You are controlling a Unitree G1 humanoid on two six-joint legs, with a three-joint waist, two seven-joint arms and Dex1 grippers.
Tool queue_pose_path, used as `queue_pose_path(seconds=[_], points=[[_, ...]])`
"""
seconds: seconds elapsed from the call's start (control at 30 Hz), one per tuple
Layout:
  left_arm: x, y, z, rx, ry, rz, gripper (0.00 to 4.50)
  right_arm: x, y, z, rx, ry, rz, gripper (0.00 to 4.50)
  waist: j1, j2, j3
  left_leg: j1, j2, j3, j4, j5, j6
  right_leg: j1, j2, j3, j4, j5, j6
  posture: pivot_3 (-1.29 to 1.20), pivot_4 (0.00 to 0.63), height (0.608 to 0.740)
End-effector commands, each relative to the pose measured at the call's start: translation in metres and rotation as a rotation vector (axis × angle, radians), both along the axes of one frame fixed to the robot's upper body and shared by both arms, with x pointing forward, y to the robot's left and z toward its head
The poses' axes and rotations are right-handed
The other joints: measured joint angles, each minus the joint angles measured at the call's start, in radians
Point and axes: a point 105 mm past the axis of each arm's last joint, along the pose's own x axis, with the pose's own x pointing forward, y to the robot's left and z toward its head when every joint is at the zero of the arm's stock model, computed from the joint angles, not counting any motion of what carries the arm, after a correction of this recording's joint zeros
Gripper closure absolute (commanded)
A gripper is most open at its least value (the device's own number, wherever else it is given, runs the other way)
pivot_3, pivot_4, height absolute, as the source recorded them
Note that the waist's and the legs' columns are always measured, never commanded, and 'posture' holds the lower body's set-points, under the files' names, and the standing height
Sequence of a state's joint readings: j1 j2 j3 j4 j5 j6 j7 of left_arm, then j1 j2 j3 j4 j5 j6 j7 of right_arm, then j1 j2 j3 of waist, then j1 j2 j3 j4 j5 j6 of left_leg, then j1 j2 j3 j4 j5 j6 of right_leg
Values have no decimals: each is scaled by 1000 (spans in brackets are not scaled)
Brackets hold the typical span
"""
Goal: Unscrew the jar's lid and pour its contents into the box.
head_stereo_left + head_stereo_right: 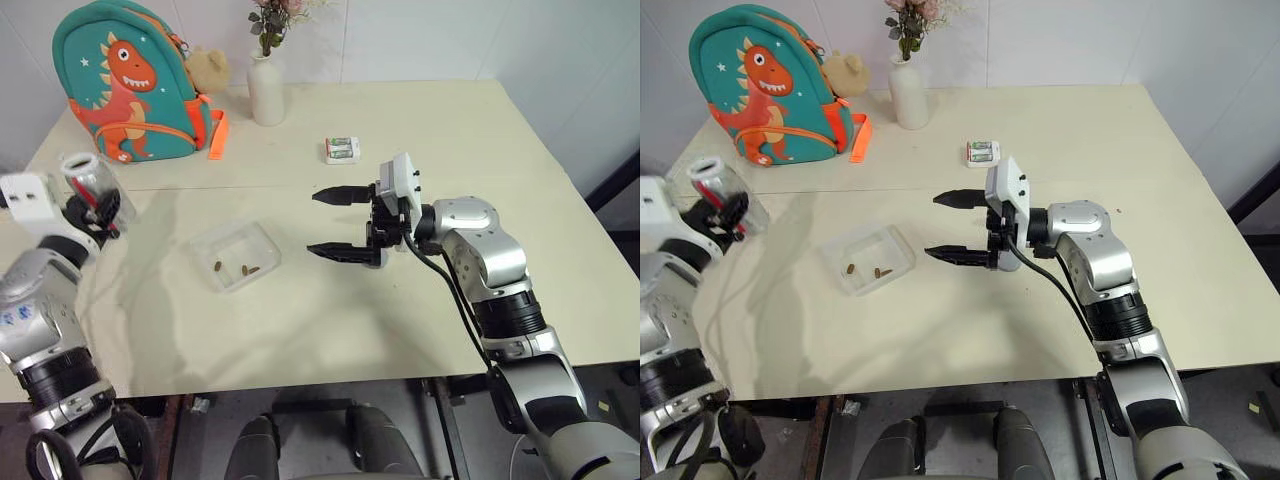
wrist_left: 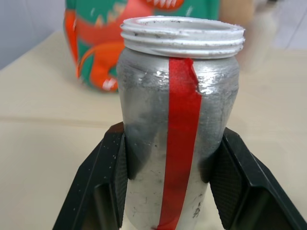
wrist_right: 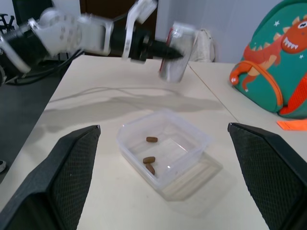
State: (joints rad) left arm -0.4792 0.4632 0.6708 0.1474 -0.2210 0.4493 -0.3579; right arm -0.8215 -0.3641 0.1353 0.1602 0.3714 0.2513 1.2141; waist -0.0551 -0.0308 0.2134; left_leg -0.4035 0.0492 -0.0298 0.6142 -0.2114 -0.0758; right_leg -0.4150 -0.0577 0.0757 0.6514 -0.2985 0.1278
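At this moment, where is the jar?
The jar is clamped in the left end effector, lidless and upright, held above the table's left side, in front of the backpack and left of the box.

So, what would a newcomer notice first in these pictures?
Probably the open jar held upright in the left gripper, above the table's left edge. Next, the clear box mid-table with brown pieces inside, and the right gripper open beside it. At the back, a dinosaur backpack stands out.
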Motion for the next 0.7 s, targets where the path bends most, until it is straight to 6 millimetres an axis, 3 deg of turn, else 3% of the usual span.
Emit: queue_pose_path(seconds=[0.03,0.4,0.67,0.7], points=[[-4,-2,9,67,-122,-32,2535,-4,4,13,-5,-86,27,20,1,0,0,0,0,0,0,0,0,0,0,0,0,0,0,0,150,740],[0,-2,-33,96,-125,-42,2535,-2,9,15,20,-89,21,20,0,0,0,0,0,1,-2,0,-1,2,0,0,-8,2,1,0,150,740],[-8,1,-44,111,-81,-50,63,-3,11,16,31,-84,24,0,0,0,0,-1,0,1,-2,-1,-1,2,0,0,-8,2,1,0,150,740],[-10,1,-44,112,-75,-56,27,-3,11,16,30,-84,25,0,0,0,0,-1,0,1,-2,-1,-1,2,0,0,-8,2,1,0,150,740]])
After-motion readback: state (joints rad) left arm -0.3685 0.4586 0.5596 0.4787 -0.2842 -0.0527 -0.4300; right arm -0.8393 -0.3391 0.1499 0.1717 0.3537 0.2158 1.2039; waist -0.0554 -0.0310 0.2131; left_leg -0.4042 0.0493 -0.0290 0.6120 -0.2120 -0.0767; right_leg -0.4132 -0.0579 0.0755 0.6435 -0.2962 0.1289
